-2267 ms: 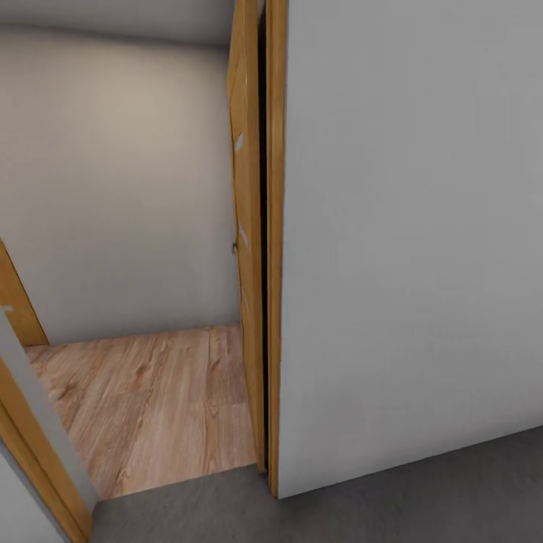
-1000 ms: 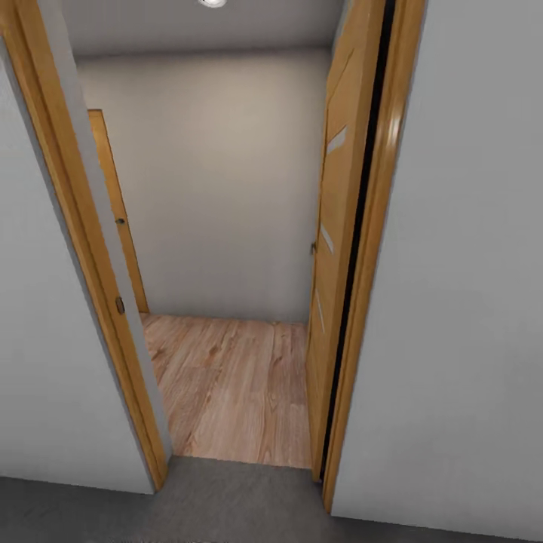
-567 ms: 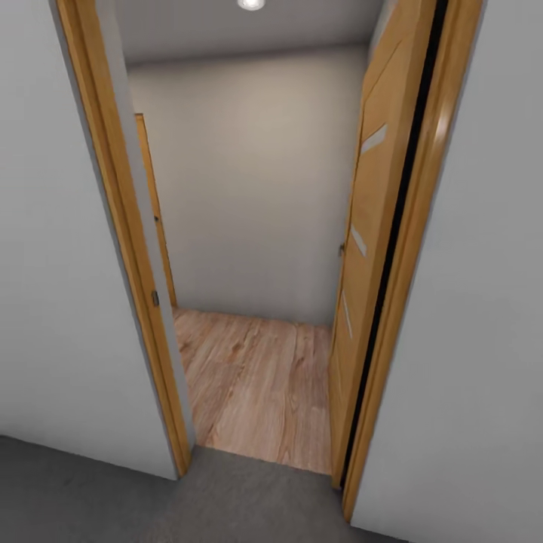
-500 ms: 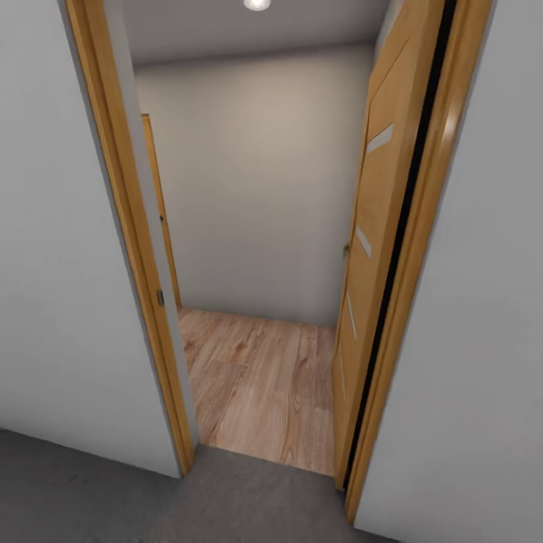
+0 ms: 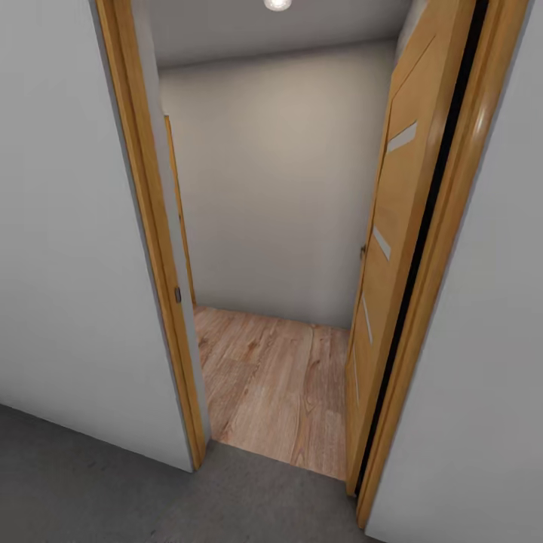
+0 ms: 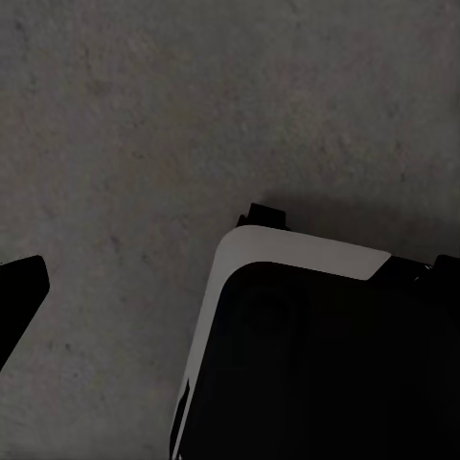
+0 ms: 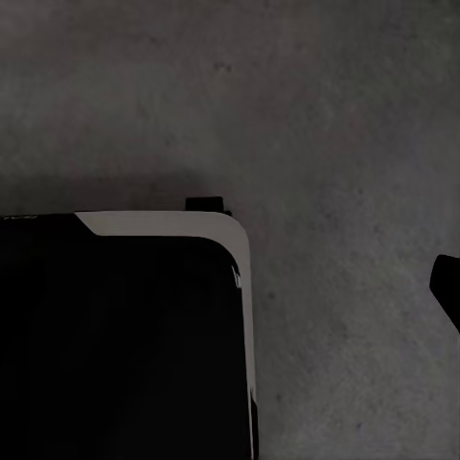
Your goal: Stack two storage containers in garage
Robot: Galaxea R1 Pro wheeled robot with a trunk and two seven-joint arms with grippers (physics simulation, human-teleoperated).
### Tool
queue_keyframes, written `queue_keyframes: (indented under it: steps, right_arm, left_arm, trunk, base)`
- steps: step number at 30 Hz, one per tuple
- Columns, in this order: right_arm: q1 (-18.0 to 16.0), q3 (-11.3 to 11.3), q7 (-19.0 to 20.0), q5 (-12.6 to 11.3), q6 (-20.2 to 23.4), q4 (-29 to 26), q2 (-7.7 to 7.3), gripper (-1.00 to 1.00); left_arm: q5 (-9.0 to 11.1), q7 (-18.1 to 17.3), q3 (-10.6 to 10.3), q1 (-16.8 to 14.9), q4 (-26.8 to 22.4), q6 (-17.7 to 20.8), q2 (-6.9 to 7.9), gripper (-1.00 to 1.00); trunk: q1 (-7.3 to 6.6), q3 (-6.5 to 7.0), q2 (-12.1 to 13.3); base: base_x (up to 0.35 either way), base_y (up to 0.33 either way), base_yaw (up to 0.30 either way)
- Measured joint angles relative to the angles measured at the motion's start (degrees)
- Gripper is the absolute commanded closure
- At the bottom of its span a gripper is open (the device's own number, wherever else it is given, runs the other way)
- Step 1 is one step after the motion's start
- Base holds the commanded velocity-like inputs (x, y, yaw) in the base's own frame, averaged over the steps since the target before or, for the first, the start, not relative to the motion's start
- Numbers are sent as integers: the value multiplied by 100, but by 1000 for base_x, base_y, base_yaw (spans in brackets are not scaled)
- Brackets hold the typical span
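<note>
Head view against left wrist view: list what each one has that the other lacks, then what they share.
Head view has an open doorway with an orange wooden frame, a wooden door swung inward at the right, light wood-plank flooring beyond the threshold, pale walls and a ceiling light.

Left wrist view has a dark robot body part with a white rim seen from above, and a black tip at the picture's edge, possibly a pincer finger.

Both show the dark grey concrete floor.
</note>
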Motion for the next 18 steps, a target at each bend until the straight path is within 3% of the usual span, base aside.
queue_keyframes:
  steps: [6, 18]
  right_arm:
    - [0, 0, 3, 5, 1, 0, -2, -100]
    - [0, 0, 5, 6, 1, 0, 0, -100]
  left_arm:
    - [0, 2, 0, 0, 0, 1, -7, -100]
    - [0, 1, 0, 0, 1, 2, -8, -100]
  trunk:
    - [-2, 0, 0]
    - [-3, 0, -1]
  base:
    - [104, 78, 1]
    - [238, 216, 0]
